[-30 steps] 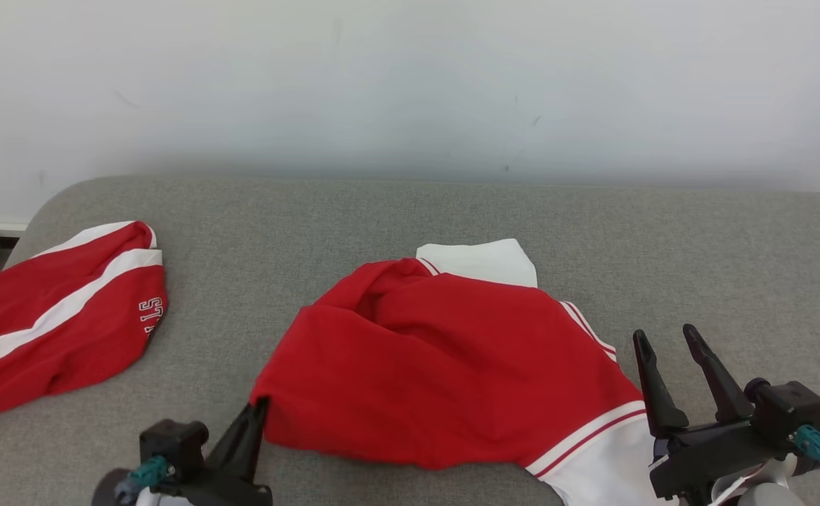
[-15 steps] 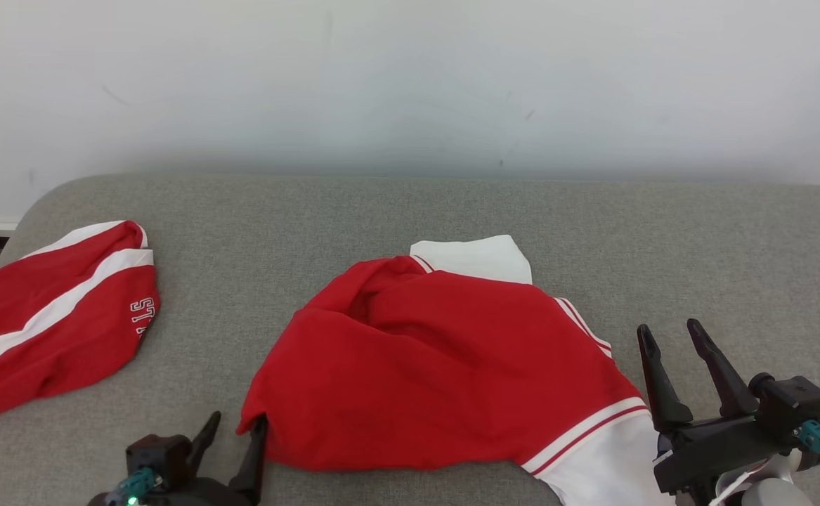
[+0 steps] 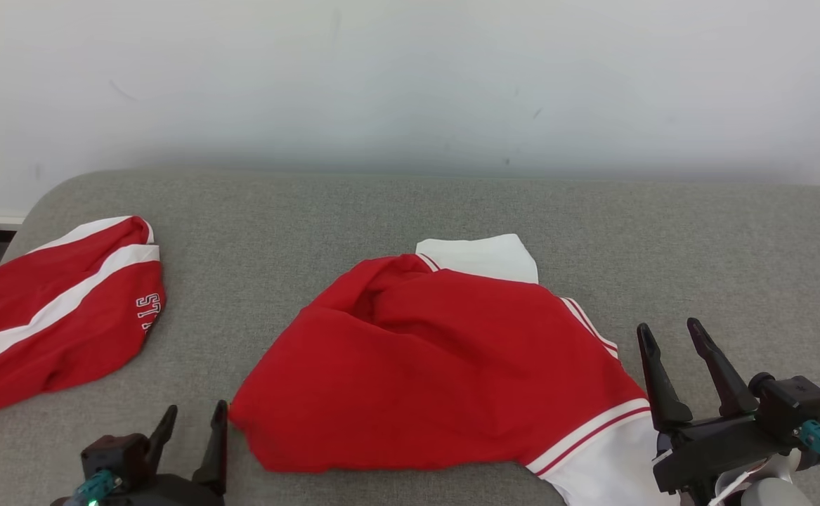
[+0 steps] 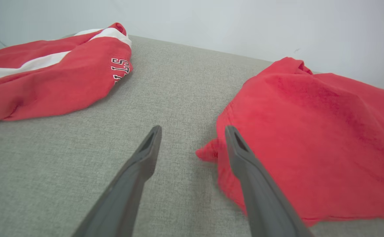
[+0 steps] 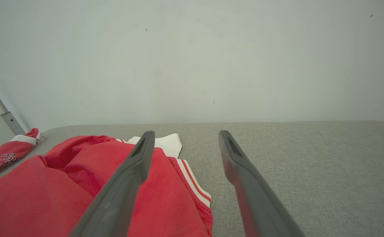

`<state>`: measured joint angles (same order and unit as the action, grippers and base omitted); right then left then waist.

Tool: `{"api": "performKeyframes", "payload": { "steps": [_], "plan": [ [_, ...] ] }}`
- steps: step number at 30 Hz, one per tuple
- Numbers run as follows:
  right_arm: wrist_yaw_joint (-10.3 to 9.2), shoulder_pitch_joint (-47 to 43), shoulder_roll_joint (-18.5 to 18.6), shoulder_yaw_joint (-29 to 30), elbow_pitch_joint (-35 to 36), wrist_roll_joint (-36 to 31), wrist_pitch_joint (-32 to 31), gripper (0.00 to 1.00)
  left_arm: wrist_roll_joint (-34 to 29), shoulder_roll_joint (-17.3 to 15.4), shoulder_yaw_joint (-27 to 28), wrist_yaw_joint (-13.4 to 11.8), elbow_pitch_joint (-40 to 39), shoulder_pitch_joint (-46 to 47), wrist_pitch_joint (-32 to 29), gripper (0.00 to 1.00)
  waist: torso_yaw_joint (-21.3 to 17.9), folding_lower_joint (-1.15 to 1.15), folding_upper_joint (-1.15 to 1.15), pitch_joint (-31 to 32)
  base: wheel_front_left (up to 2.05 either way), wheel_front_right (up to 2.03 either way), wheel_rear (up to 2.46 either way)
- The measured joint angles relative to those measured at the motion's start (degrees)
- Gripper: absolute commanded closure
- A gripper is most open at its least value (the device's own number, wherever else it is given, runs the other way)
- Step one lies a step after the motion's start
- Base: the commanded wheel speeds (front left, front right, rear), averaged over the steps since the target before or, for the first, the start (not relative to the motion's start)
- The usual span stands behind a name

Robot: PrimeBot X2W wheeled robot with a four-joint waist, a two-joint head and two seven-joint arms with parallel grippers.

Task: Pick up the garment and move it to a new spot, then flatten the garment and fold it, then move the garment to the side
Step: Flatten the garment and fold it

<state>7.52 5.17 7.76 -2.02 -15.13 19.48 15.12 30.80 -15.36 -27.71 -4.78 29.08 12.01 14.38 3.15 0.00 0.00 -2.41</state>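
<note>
The garment point(image 3: 424, 365) lies rumpled on the grey fabric-covered tabletop point(image 3: 381, 211), about midway between its left and right edges and close to the front edge. Its red body is bunched into soft folds. A white panel pokes out on the far side, and a white part with red stripes trails towards the front right. From the left wrist camera I see the garment point(image 4: 310, 131) with its nearest red corner lying flat just beside my left end effector point(image 4: 193, 128). That end effector's jaws are spread wide with only bare fabric cover between them, and I cannot tell whether the inner finger touches the cloth. In the head view the left end effector point(image 3: 196, 409) sits low at the front edge, just left of the garment. My right end effector point(image 3: 668, 327) is also spread open and holds nothing, poised by the striped band at the garment's right side. A second red piece point(image 3: 51, 323) with a white stripe and lettering lies near the tabletop's left edge, well apart from the garment. A pale wall point(image 3: 410, 84) rises behind the far edge.
</note>
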Motion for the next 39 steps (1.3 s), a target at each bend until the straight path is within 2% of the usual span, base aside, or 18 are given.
{"api": "performKeyframes", "payload": {
  "steps": [7,18,27,29,30,31,32,33,39],
  "plan": [
    [0.0,0.04,0.03,0.07,-0.13,0.0,0.0,0.0,0.15,-1.0,0.78,-0.56,-1.32,-1.22,0.31,0.0,0.4,0.0,0.0,-0.11,0.0,0.0,0.0],
    [0.0,0.49,0.08,-0.78,-0.94,0.01,0.0,0.0,1.91,0.25,-2.83,3.86,1.12,-2.13,-4.14,0.0,0.29,0.0,0.0,0.24,0.0,0.0,0.0],
    [0.0,0.79,0.43,-1.58,-1.53,0.18,0.0,0.0,2.71,2.25,-4.15,6.0,5.64,-0.77,-4.27,0.0,-0.58,0.0,0.0,0.68,0.0,0.0,0.0],
    [0.0,0.92,0.47,-1.86,-1.63,0.2,0.0,0.0,3.18,2.97,-4.74,7.4,7.09,-0.66,-4.71,0.0,-0.99,0.0,0.0,0.82,0.0,0.0,0.0],
    [0.0,0.95,0.51,-1.86,-1.63,0.21,0.0,0.0,3.68,3.5,-4.9,8.01,7.59,-0.66,-4.76,0.11,-1.2,0.0,0.0,0.89,0.0,0.0,0.0],
    [0.0,0.96,0.57,-1.86,-1.63,0.27,0.0,0.0,4.02,4.09,-5.1,8.43,8.09,-0.63,-4.76,0.56,-1.42,0.0,0.0,0.96,0.0,0.0,0.0],
    [0.0,0.96,0.66,-1.82,-1.64,0.37,0.0,0.0,4.09,4.43,-5.28,8.84,8.64,-0.58,-4.75,0.73,-1.61,0.0,0.0,1.04,0.0,0.0,0.0],
    [0.0,0.96,0.75,-1.78,-1.66,0.43,0.0,0.0,4.09,4.52,-5.46,8.89,9.18,-0.46,-4.63,1.0,-1.79,0.0,0.0,1.12,0.0,0.0,0.0],
    [0.0,0.65,0.78,-1.45,-1.41,0.46,0.0,0.0,3.45,4.19,-6.01,8.82,10.54,0.65,-3.45,1.0,-1.79,0.0,0.0,1.57,0.0,0.0,0.0]
  ]
}}
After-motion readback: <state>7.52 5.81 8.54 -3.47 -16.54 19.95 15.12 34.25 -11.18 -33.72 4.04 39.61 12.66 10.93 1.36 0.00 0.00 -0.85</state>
